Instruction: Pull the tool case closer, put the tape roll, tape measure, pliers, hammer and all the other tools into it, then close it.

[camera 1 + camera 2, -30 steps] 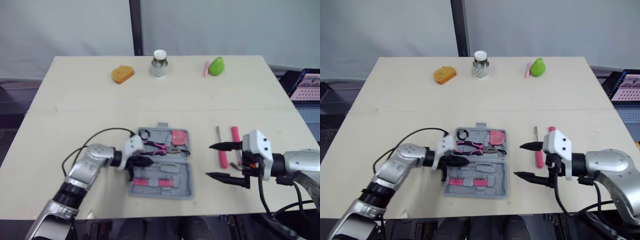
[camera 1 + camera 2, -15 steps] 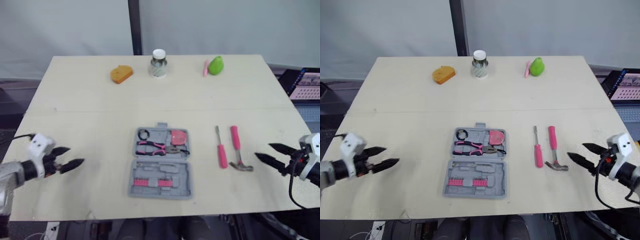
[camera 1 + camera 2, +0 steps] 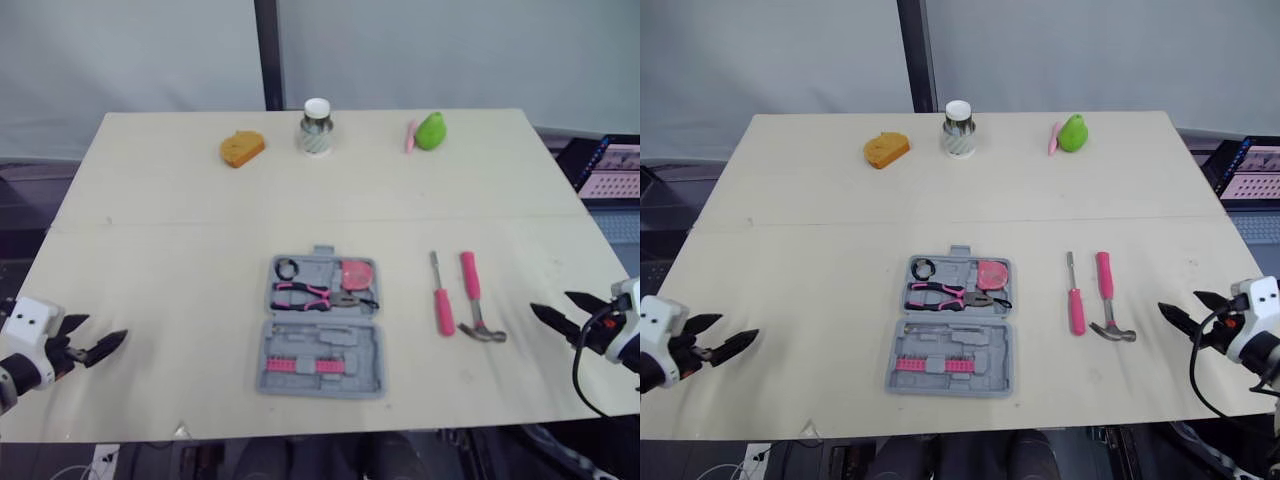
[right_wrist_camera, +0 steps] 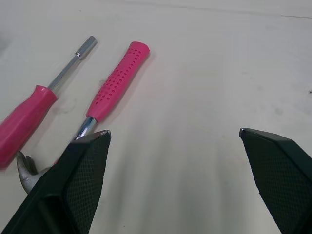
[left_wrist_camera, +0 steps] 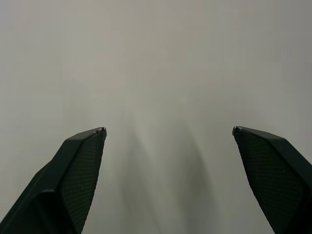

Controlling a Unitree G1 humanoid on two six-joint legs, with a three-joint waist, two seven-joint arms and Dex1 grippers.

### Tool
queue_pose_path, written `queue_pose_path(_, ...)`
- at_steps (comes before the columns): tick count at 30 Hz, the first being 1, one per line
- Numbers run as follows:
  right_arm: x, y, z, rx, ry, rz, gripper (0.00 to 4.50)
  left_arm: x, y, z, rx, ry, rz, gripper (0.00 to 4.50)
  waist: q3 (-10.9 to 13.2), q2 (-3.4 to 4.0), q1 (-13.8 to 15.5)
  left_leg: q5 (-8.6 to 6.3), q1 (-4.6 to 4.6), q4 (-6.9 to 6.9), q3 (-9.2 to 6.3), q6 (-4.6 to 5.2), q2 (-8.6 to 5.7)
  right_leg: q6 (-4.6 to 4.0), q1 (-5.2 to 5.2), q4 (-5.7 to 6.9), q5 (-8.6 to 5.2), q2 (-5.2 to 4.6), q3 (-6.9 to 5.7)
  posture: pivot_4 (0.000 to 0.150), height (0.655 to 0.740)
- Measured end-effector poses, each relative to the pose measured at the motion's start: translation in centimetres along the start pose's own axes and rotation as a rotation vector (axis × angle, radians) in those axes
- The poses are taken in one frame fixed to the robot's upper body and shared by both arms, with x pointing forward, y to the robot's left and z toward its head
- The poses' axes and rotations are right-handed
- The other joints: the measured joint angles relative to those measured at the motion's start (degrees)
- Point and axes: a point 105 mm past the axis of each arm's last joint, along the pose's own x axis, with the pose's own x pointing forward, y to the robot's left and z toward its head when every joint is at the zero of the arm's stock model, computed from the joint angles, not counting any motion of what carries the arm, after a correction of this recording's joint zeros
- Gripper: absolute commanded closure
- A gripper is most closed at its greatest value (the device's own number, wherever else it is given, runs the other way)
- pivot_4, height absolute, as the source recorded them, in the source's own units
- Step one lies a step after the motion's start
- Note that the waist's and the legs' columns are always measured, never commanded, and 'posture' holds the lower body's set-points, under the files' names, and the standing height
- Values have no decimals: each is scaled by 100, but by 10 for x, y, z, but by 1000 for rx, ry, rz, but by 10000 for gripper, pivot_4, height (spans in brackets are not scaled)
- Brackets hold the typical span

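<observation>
You are drawing the left gripper (image 3: pixel 98 338) and right gripper (image 3: pixel 552 304) back from the case (image 3: pixel 368 346), both released and empty, leaving the hammer (image 3: pixel 470 285) and screwdriver (image 3: pixel 444 312) unpacked.

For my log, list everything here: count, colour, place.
Table: one, beige, underneath.
Tool case: one, grey, centre.
Pliers: one, pink, in case.
Tape measure: one, pink, in case.
Tape roll: one, black, in case.
Screwdriver: one, pink, right of case.
Hammer: one, pink, right of screwdriver.
Jar: one, white-capped, far edge.
Block: one, orange, far left.
Lump: one, green, far right.
Laptop: one, dark, off right edge.
Left fingers: two, black, open, left edge.
Right fingers: two, black, open, right edge.
</observation>
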Motion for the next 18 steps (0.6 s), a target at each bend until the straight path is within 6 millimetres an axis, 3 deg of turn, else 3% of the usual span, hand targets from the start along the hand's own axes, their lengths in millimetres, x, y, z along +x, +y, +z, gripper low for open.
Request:
queue_pose_path(5, 7, 19, 14, -3, 9, -14, 0, 27, -45, 37, 115, -50, -195, 469, 2, 3, 39, 0, -4, 5, -5, 0, -2, 0, 0, 4, 0, -1, 2, 1500, 7400)
queue_pose_path(8, 12, 32, 9, 0, 79, -43, 0, 44, -84, 64, 193, -103, -348, 469, 0, 5, 41, 0, -4, 5, -5, -1, -2, 0, 1, 5, 0, 0, 2, 1500, 7400)
queue_pose_path(11, 20, 48, -4, 47, 142, -64, 8801, 60, -129, 91, 267, -169, -509, 0, -1, 8, 30, 0, -5, 4, -1, -1, -3, 0, -3, 6, 0, 1, 5, 1500, 7400)
queue_pose_path(14, 27, 63, -3, 64, 166, -69, 22089, 70, -176, 118, 355, -248, -678, 0, -2, 12, 31, 0, -5, 5, -1, 0, -5, 0, -3, 7, 0, 1, 8, 1500, 7400)
queue_pose_path(18, 32, 70, 1, 76, 184, -102, 22089, 74, -220, 139, 436, -322, -829, 0, -3, 12, 31, 0, -5, 3, -1, 0, -4, 0, -5, 7, 0, 4, 7, 1500, 7400)
